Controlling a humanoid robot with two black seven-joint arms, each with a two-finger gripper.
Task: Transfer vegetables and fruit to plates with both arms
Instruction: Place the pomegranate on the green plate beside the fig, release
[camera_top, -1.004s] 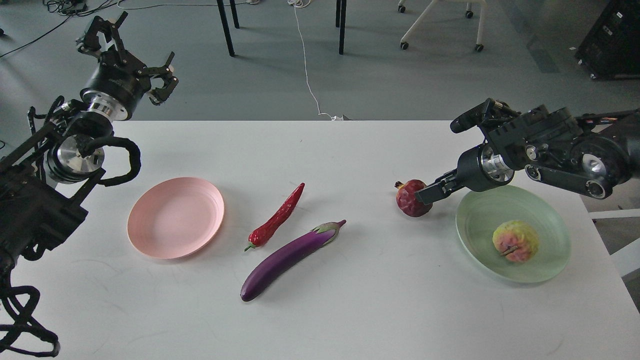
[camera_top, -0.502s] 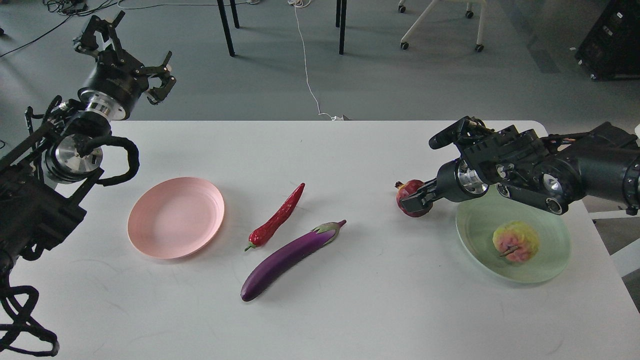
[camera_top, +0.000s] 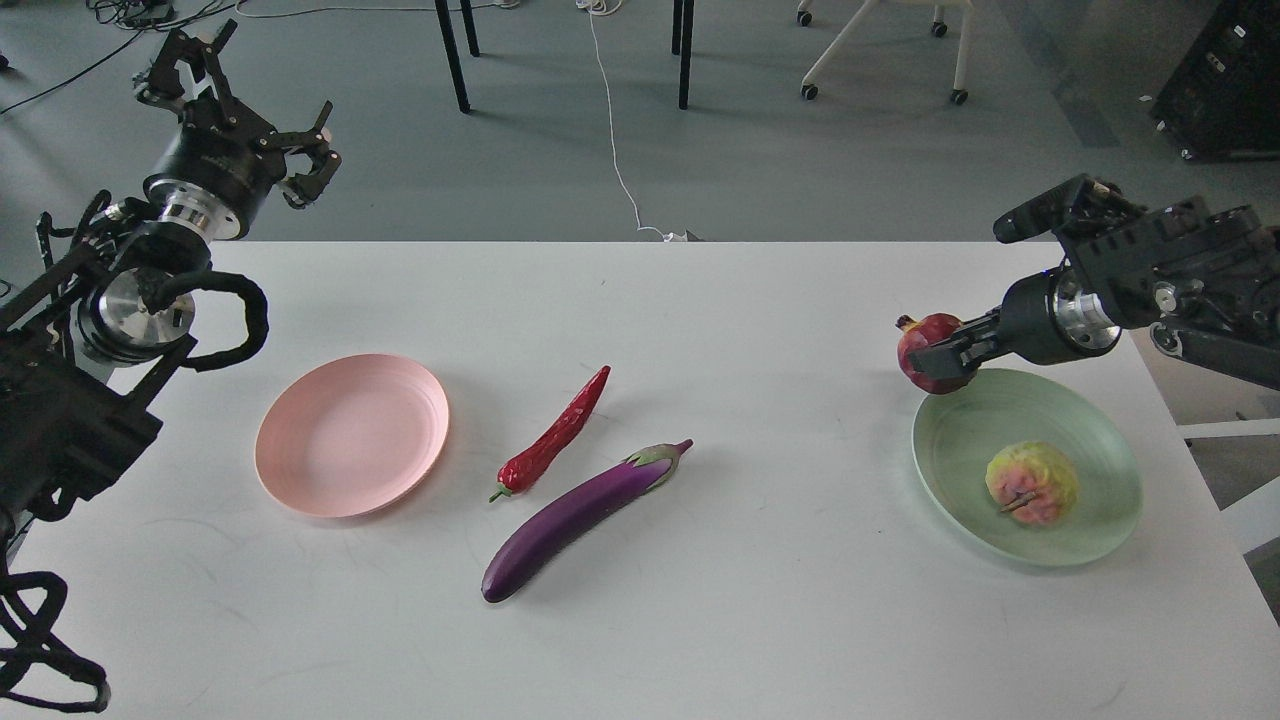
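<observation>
My right gripper (camera_top: 938, 356) is shut on the dark red pomegranate (camera_top: 922, 338) and holds it in the air just above the far left rim of the pale green plate (camera_top: 950, 470). The bumpy yellow-pink fruit (camera_top: 1031, 483) lies in that plate. The purple eggplant (camera_top: 575, 518) and the red chili pepper (camera_top: 554, 438) lie side by side mid-table. The pale pink plate (camera_top: 351, 434) is empty at the left. My left gripper (camera_top: 240, 95) is open and empty, raised beyond the table's far left corner.
The white table (camera_top: 700, 620) ends close to the green plate at the right. Beyond its far edge are table legs (camera_top: 452, 60), a white cable (camera_top: 615, 150) on the floor and a wheeled chair base (camera_top: 880, 60).
My right gripper closed on the pomegranate, lifted it off the table and carried it right and up to the green plate's rim. The left gripper drifted slightly up and left.
</observation>
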